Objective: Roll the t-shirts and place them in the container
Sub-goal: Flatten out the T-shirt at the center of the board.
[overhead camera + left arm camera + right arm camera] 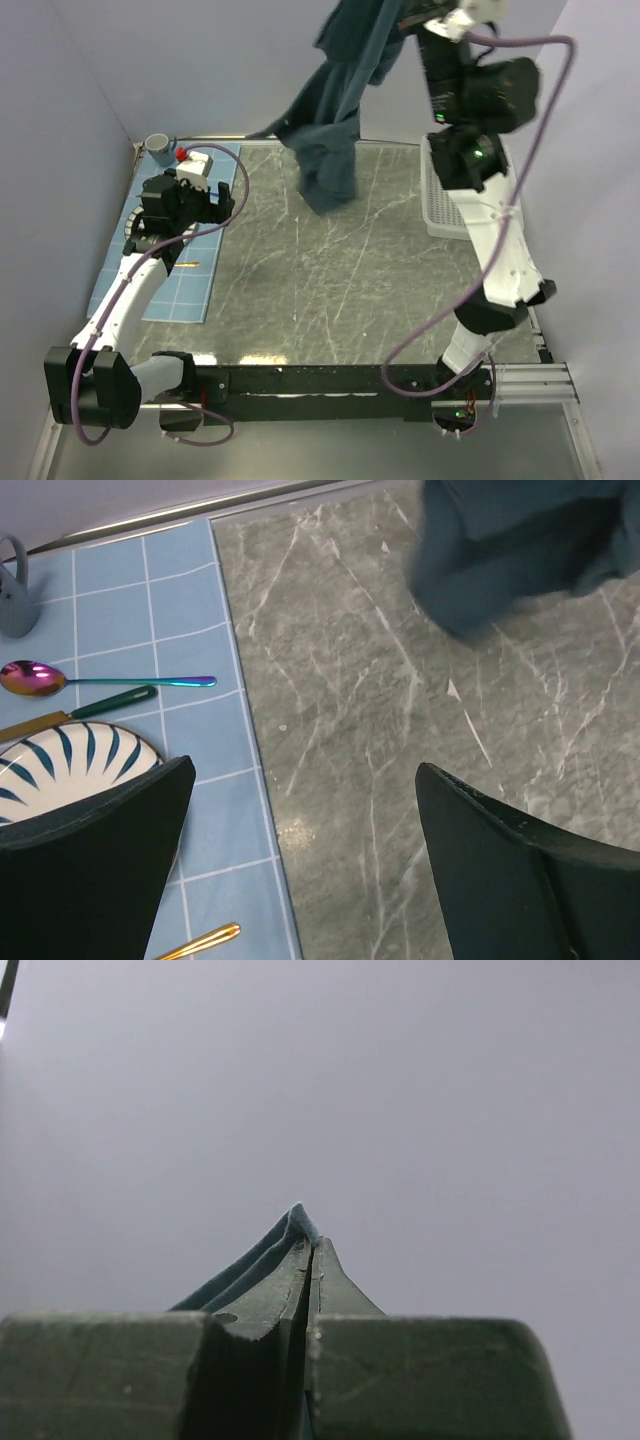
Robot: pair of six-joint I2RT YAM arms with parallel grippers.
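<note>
Right gripper (312,1250) is pinching a dark slate-blue t-shirt (335,110) shut between its fingers, dangling it high over the marble table (330,290). Left gripper (305,780) is hovering wide open over a blue placemat (185,290) holding a striped plate (70,755), spoon (100,682) and mug (158,150); a white basket (440,205) is sitting far right

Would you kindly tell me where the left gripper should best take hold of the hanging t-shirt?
Probably the lower end of the t-shirt, approached from the left side. The shirt hangs in a long bunched drape from the shut right gripper, so that end dangles free near the tabletop, on the side nearest the open left gripper.
</note>
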